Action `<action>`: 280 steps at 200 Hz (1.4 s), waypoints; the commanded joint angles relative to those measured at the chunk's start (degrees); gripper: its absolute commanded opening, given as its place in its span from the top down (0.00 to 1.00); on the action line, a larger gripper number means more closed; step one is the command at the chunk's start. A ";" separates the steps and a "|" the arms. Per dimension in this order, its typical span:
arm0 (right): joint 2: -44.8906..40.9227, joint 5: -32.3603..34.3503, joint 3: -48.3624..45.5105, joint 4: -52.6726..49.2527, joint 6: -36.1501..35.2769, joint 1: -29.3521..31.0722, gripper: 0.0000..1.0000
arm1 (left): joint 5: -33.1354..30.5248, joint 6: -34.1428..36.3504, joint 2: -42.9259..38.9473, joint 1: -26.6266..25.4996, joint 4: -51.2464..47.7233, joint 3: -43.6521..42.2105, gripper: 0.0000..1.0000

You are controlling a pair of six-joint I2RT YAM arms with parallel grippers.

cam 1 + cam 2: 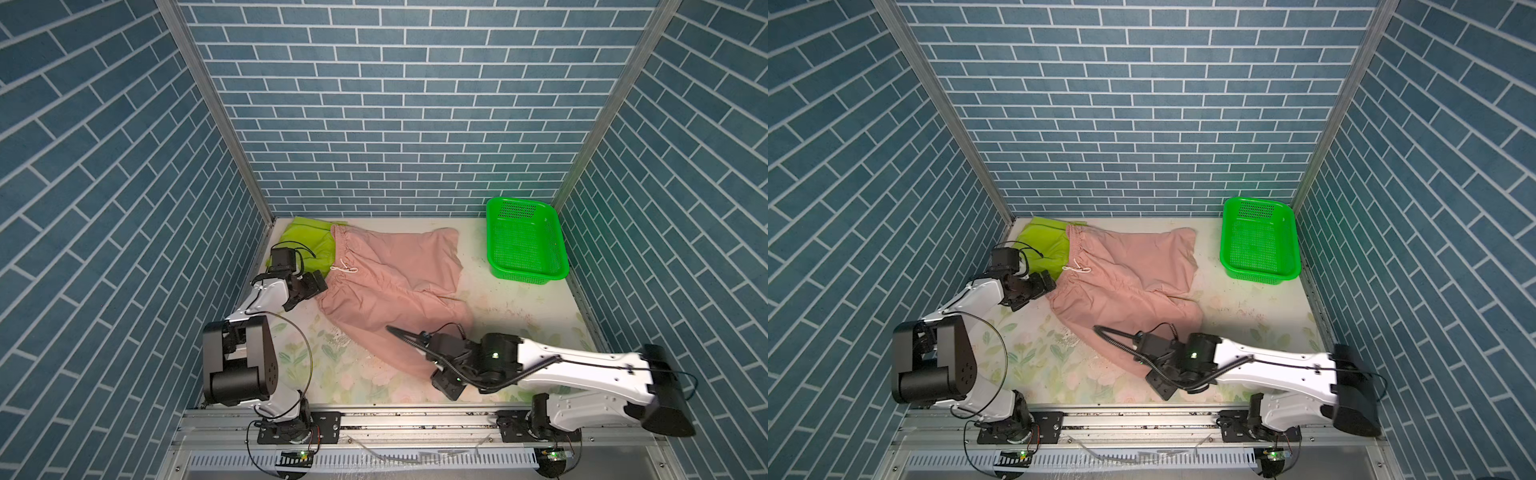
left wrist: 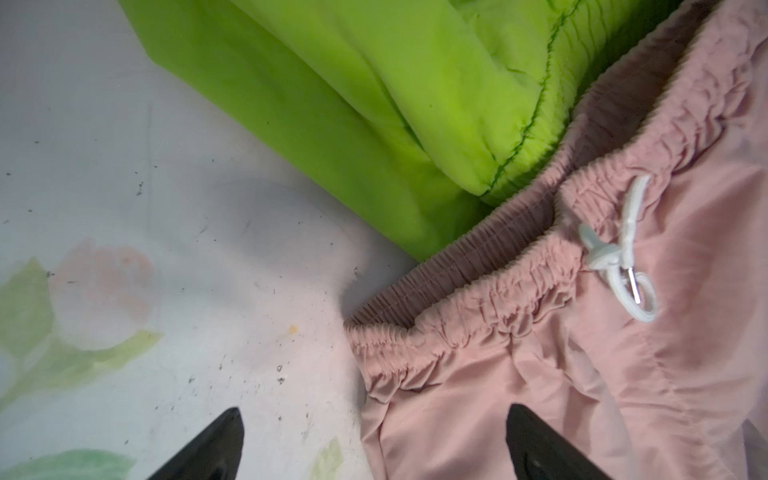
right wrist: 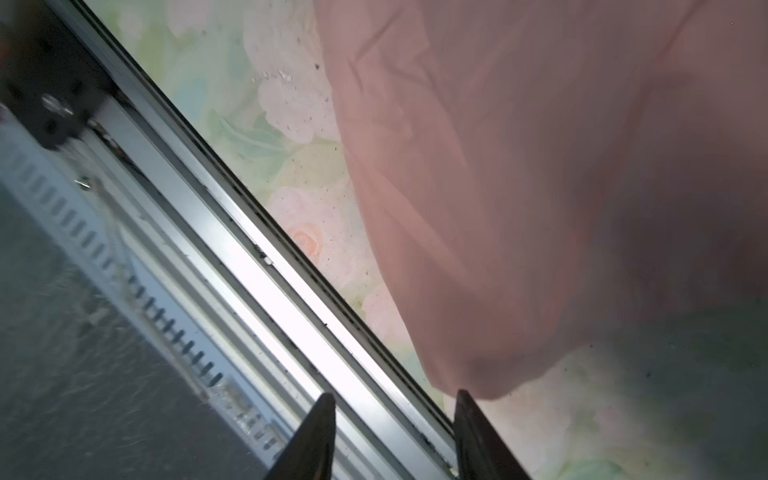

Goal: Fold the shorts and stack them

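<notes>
Risks first. The pink shorts (image 1: 395, 282) lie unfolded and wrinkled across the middle of the table (image 1: 519, 316). Their waistband (image 2: 478, 307) overlaps the green shorts (image 1: 307, 241) bunched in the far-left corner. Any pull on the pink pair probably drags the green pair along or rumples it.

The waistband gapes, front and back layers apart, so a pinch there may catch one layer only and give a skewed fold. The drawstring (image 2: 623, 257) lies loose on top and could snag.

The near leg hem sits close to the rail (image 3: 266, 266) at the near edge. A sloppy tug could slide the fabric onto it.

Left gripper (image 2: 374, 410): jaws fully spread, holding nothing. It is at the near-left corner of the waistband, one finger over bare table, the other over pink cloth. Contact cannot be told.

Right gripper (image 3: 395, 395): jaws parted about halfway, nothing between them. The hem corner sits just beside one fingertip, so closing here likely misses the cloth.

The basket (image 1: 523, 274) sits far right, well apart and empty.
</notes>
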 commanded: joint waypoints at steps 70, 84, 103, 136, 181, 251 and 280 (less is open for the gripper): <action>6.48 9.55 -4.22 10.06 -6.66 3.26 0.48 | 1.26 -0.23 -1.94 1.70 0.19 -0.71 0.00; 7.77 10.87 -4.22 9.25 -6.88 2.82 0.48 | 1.27 -0.15 -1.31 1.70 0.03 -0.38 0.00; 8.15 11.76 -5.15 9.96 -6.64 2.58 0.48 | 1.61 0.15 -0.84 1.70 -0.29 0.26 0.00; 8.14 17.30 -5.81 10.03 -6.57 1.99 0.48 | 1.18 0.57 -0.28 1.70 1.03 -0.98 0.00; 11.33 19.68 -7.13 13.45 -7.64 1.26 0.46 | 2.95 0.09 2.65 1.63 3.71 -3.33 0.00; 20.91 19.33 -3.59 13.01 -1.22 1.18 0.41 | 6.06 -0.75 1.59 1.02 5.54 -3.29 0.00; 22.18 18.93 -4.98 16.94 -0.03 0.95 0.43 | 6.09 -0.20 0.52 0.32 5.21 -2.65 0.00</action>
